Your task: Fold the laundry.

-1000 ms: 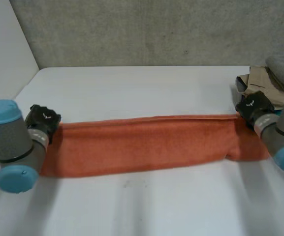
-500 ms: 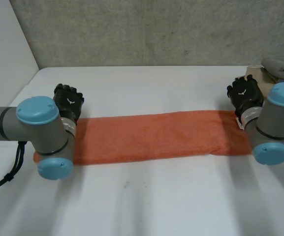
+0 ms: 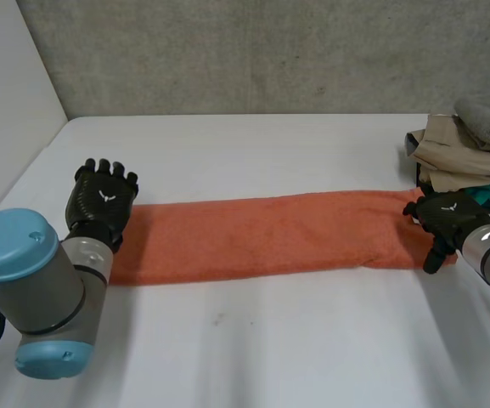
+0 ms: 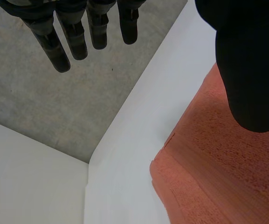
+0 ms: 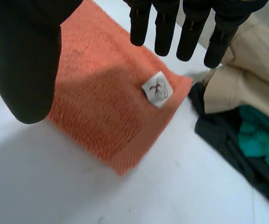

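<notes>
Orange towel flat, long axis left-right, label end rightward

White table bears towel, perhaps clothes.

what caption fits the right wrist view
Open right robot hand over the tagged end of the orange towel, clothes pile beside it.

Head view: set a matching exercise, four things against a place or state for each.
Things:
1. towel
2. left hand
3. right hand
4. clothes pile

Places or states:
A. stacked, just beyond the right hand
B. a long orange strip, lying flat
C. open, at the towel's left end
D. open, at the towel's right end

Pairs: 1-B, 2-C, 3-D, 4-A.
</notes>
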Tool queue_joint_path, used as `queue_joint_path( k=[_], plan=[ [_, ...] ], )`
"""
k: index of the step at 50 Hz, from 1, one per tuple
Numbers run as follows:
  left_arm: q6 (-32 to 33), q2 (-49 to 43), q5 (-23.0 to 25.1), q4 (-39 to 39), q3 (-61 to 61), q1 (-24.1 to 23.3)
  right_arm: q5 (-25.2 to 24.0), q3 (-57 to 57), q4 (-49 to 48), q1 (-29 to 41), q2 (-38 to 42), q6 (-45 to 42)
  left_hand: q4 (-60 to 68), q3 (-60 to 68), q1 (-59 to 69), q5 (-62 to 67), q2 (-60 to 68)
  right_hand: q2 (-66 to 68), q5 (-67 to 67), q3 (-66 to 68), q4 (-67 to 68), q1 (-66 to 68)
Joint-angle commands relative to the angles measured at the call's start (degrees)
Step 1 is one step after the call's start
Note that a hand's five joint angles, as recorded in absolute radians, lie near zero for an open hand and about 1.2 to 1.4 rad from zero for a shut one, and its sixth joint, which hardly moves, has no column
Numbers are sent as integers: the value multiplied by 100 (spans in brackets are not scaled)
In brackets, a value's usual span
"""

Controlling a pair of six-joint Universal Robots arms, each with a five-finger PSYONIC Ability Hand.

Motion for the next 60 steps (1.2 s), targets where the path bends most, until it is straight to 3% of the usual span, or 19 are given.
queue_joint_path(
  k=[1, 3, 5, 6, 14, 20, 26, 30, 37, 45, 51, 56, 59, 60],
  plan=[
    [-1, -55, 43, 31, 34, 8, -72, -94, -151, -77, 346, -20, -20, -88, 41, -141, -49, 1268, 1142, 1194, 1177, 1204],
    [-1, -64, 43, 31, 34, 17, -37, -112, -230, -94, 426, -90, -20, -88, 41, -141, -49, 1672, 1546, 1599, 1581, 1609],
    [-1, -64, 43, 31, 26, 26, 25, -182, -353, -147, 531, -108, -20, -88, 41, -141, -49, 5657, 5532, 5584, 5567, 5594],
    [-10, -64, 43, 31, 8, 26, 51, -208, -397, -173, 549, -117, -20, -88, 41, -141, -49, 6072, 5946, 5999, 5981, 6009],
    [-27, 103, 43, 31, -36, 26, 578, -7, -494, -656, 304, -415, -20, -88, 41, -141, -49, 6076, 5950, 6003, 5985, 6013],
    [-63, 235, 43, 22, -54, 26, 789, 292, -467, -1509, -391, -1854, -20, -88, 41, -141, -49, 6076, 5950, 6003, 5985, 6013],
    [-63, 428, 43, 22, -124, 26, 1158, 223, -494, -1413, -497, -2419, -37, -105, 24, -158, -66, 6076, 5950, 6003, 5985, 6013],
    [-89, 656, 61, -4, -133, 34, 1194, 82, -581, -404, -734, -2341, -37, -105, 24, -158, -66, 6076, 5950, 6003, 5985, 6013],
    [-563, 1113, 175, -57, -133, 43, 896, -120, -1556, 1547, -752, -1962, -37, -105, 24, -158, -66, 6076, 5950, 6003, 5985, 6013],
    [-748, 1254, 175, -75, -168, 52, -623, -918, -2541, 3708, 607, -1927, -37, -105, 24, -158, -66, 6076, 5950, 6003, 5985, 6013],
    [-757, 1202, 184, -75, -229, 61, -1134, -1368, -2542, 4168, 1497, -1945, -37, -105, 24, -158, -66, 6076, 5950, 6003, 5985, 6013],
    [-757, 1149, 210, -75, -221, 43, -1205, -1412, -2586, 4335, 1753, -1945, -37, -105, 24, -158, -66, 6076, 5950, 6003, 5985, 6013],
    [-757, 1088, 210, -57, -150, 17, -1232, -1281, -2568, 4336, 1648, -1875, -37, -105, 24, -158, -66, 2044, 1918, 1971, 1953, 1981],
    [-757, 1053, 219, -57, -133, -1, -1136, -1176, -2542, 4309, 1534, -1822, -37, -105, 24, -158, -66, -886, -1012, -959, -977, -949]
  ],
)
